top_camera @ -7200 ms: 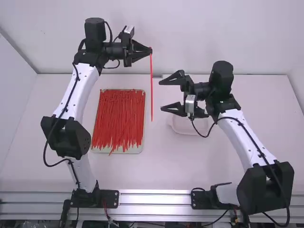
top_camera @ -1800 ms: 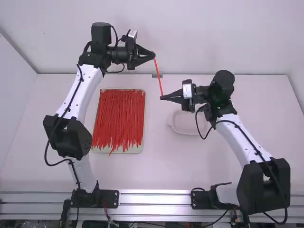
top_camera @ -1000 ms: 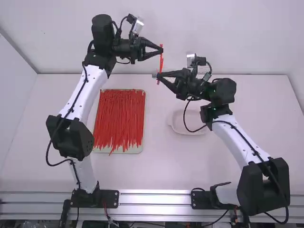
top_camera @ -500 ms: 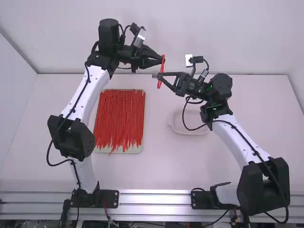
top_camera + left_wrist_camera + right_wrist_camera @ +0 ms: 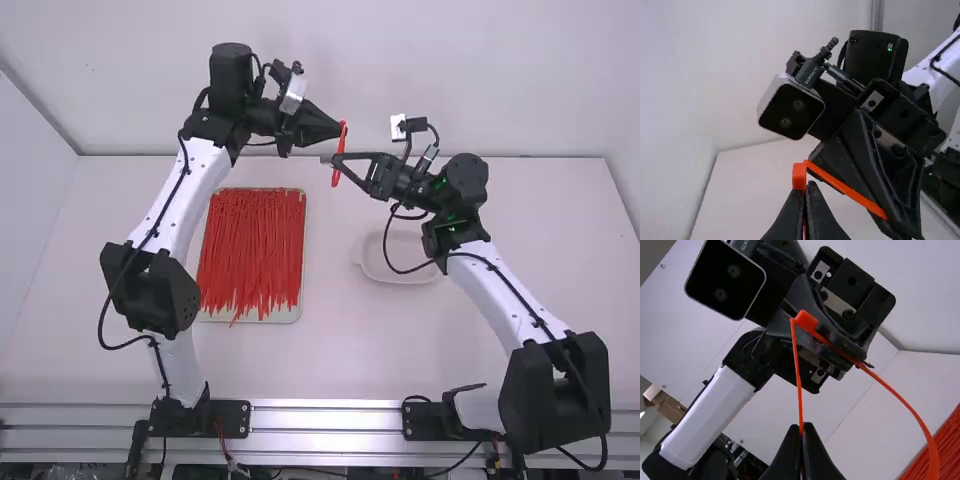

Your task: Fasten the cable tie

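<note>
Arms had closed in, bowing the cable tie (image 5: 338, 150). High view: beyond the tie tray's (image 5: 290, 314) far-right corner, left gripper (image 5: 342, 128) pinched its head, right gripper (image 5: 335, 163) its tail. Left wrist view: head (image 5: 799, 176) sat just above the shut jaws. Right wrist view: tail (image 5: 799, 390) ran straight toward the head (image 5: 804, 319).

White booth, evenly lit.
A white table (image 5: 330, 350) meets a plain white back wall (image 5: 480, 60) at its far edge, a side wall (image 5: 25, 200) stands left, and a metal rail (image 5: 330, 415) runs along the near edge.

Tip of the cable tie (image 5: 798, 375) at the head, out past fingertips of the right hand (image 5: 801, 430).
</note>
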{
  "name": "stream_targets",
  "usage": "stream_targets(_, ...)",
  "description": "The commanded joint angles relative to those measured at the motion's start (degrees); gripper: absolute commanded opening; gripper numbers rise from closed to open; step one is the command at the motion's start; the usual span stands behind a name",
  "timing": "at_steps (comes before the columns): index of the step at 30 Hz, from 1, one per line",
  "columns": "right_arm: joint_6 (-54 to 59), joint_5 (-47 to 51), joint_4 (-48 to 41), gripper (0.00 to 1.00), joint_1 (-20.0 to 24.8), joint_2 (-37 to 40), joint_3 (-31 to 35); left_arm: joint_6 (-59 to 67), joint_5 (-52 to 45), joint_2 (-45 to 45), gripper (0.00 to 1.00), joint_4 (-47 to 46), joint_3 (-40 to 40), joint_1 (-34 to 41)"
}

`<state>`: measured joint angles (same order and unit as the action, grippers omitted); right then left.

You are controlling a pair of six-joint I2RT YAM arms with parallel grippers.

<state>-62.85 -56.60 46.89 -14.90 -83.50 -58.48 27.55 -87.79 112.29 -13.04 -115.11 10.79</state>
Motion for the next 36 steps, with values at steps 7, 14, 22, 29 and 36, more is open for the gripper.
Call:
stream_targets(7,-1.62,-0.31,-1.27,0.0,-0.22,-0.07,-0.02,3.98,1.68,-0.31,0.02,0.26,0.04,0.17)
stream_targets(14,-2.69,-0.52,-1.01,0.0,-0.2,-0.07,0.02,3.78,1.62,-0.31,0.02,0.81,0.04,-0.26)
stream_targets(22,-2.91,-0.44,-0.83,0.0,-0.17,-0.07,0.02,3.37,1.46,-0.31,0.02,-0.11,0.07,0.15)
stream_targets(29,-2.93,-0.39,-0.72,0.0,-0.2,-0.07,-0.04,3.37,1.22,-0.31,0.02,-0.26,0.07,-0.07)
stream_targets(36,-3.1,-0.11,-0.66,0.0,-0.17,-0.07,-0.04,3.37,1.7,-0.31,0.02,-0.55,0.07,0.09)
